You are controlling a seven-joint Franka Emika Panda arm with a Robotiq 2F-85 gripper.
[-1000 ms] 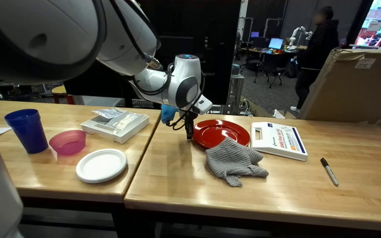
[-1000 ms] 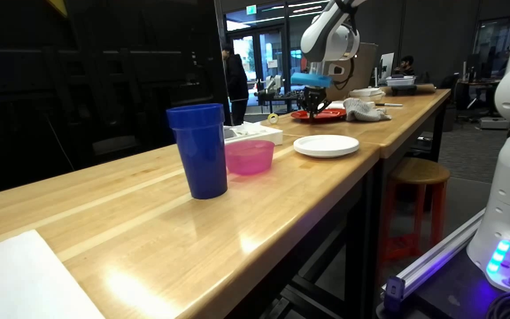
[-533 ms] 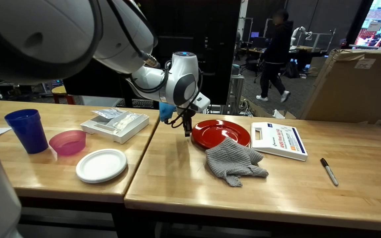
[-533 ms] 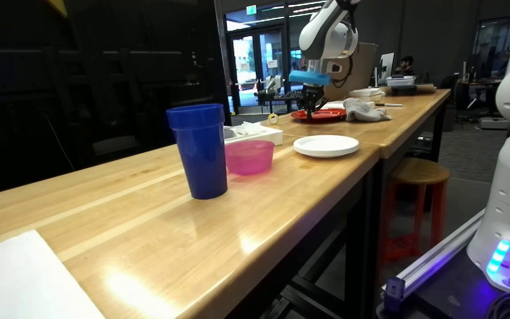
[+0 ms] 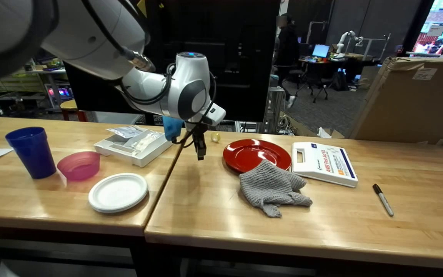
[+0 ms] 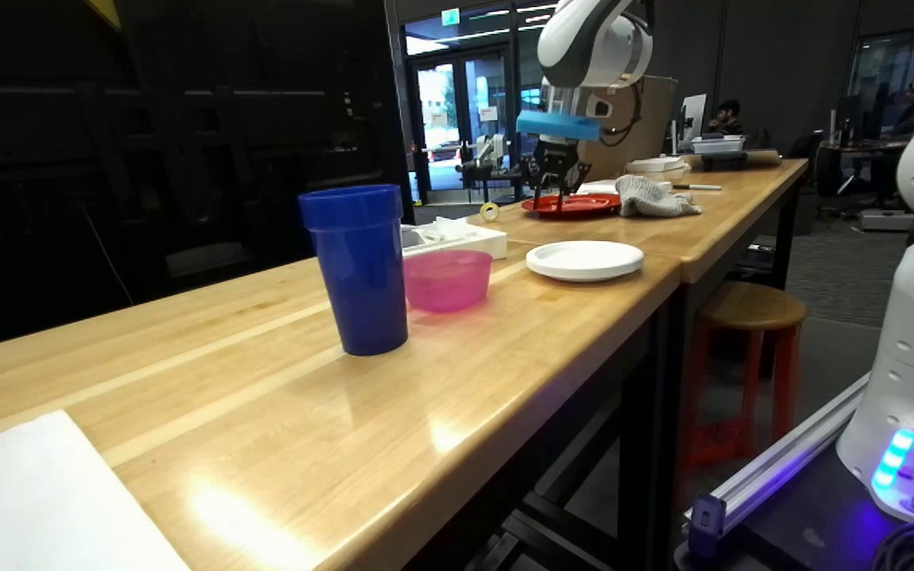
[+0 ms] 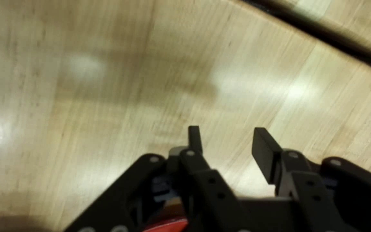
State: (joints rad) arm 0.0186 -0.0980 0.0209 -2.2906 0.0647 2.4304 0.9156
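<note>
In the wrist view my gripper (image 7: pixel 226 138) stands open, its two black fingers parted with bare wood between them. It holds nothing and hangs a little above the table, beside the seam, as an exterior view shows of the gripper (image 5: pixel 200 156). Nearest to it is a glossy red plate (image 5: pixel 240 152), whose rim also peeks in at the bottom of the wrist view as a red edge (image 7: pixel 169 225). A grey knitted cloth (image 5: pixel 271 188) lies against the plate's near rim. Behind the gripper sits a small yellowish tape roll (image 5: pixel 215 137), also visible as a ring-shaped roll (image 6: pixel 489 212).
A white first aid case (image 5: pixel 325 163) and a black-capped marker (image 5: pixel 383 200) lie past the plate. Across the table seam (image 5: pixel 164 181) are a white divided tray (image 5: pixel 137 148), white plates (image 5: pixel 117 192), a pink bowl (image 5: pixel 78 165) and a tall blue cup (image 5: pixel 31 152).
The gripper was shut and has opened. It has drawn away from the red plate toward the table seam and risen slightly, uncovering the tape roll. A person in the background has walked past.
</note>
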